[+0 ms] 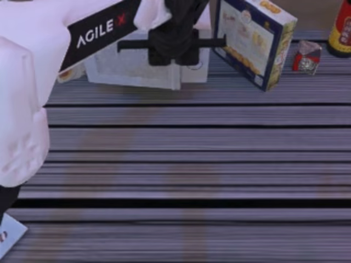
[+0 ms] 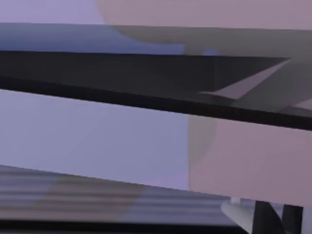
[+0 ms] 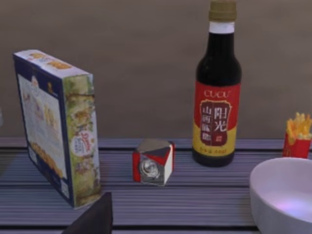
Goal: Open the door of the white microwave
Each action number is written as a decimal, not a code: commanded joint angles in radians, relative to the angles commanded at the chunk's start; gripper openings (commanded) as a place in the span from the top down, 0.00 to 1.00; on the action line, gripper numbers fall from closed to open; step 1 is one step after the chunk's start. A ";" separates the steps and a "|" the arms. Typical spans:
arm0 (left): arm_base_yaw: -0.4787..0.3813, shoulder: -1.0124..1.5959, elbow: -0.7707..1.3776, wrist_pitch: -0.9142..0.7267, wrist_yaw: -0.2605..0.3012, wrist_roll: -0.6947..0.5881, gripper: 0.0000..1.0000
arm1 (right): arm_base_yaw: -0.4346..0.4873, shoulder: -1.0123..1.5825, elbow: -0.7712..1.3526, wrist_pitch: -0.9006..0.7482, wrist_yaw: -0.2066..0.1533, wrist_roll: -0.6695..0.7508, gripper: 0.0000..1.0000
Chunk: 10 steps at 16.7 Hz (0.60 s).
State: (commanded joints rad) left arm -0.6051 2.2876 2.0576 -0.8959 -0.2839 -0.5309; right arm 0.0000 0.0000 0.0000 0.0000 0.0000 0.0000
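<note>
**Left arm at the microwave front, door swing in hand**

Nearest the overhead camera is the left arm's white link, filling the top view's left side and reaching toward the far edge of the table (image 1: pixel 197 164). Its black wrist and left gripper (image 1: pixel 174 46) sit right over the front of the white microwave (image 1: pixel 118 68), which stands at the far edge, left of centre. A pale panel edge juts toward the camera below the gripper; I take it for the door (image 1: pixel 176 76), seemingly swung partly out, though the arm hides most of it. Whether the fingers are parted or closed cannot be made out here. Just to the right stands a blue-edged cereal box (image 1: pixel 252 41), then a small red-and-white carton (image 1: pixel 307 56) and a dark sauce bottle (image 1: pixel 341 27).

The left wrist view is pressed close against pale flat surfaces and a dark band, likely the microwave's front, but too close to read; the finger state cannot be told here either.

The right wrist view looks across the slats at the cereal box (image 3: pixel 56 126), the carton (image 3: pixel 153 162), the sauce bottle (image 3: pixel 217 87), a white bowl (image 3: pixel 282 195) and a pack of fries (image 3: pixel 297 136). The right gripper is not clearly in view, and that arm appears parked off to the right.

To do this step well, I judge the left gripper should follow an arc about the door's hinge rather than pull straight, and keep clear of the cereal box close by.
</note>
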 joint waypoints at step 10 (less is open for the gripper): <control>0.013 -0.105 -0.162 0.089 0.040 0.091 1.00 | 0.000 0.000 0.000 0.000 0.000 0.000 0.00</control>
State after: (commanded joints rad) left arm -0.5921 2.1830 1.8953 -0.8070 -0.2440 -0.4402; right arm 0.0000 0.0000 0.0000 0.0000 0.0000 0.0000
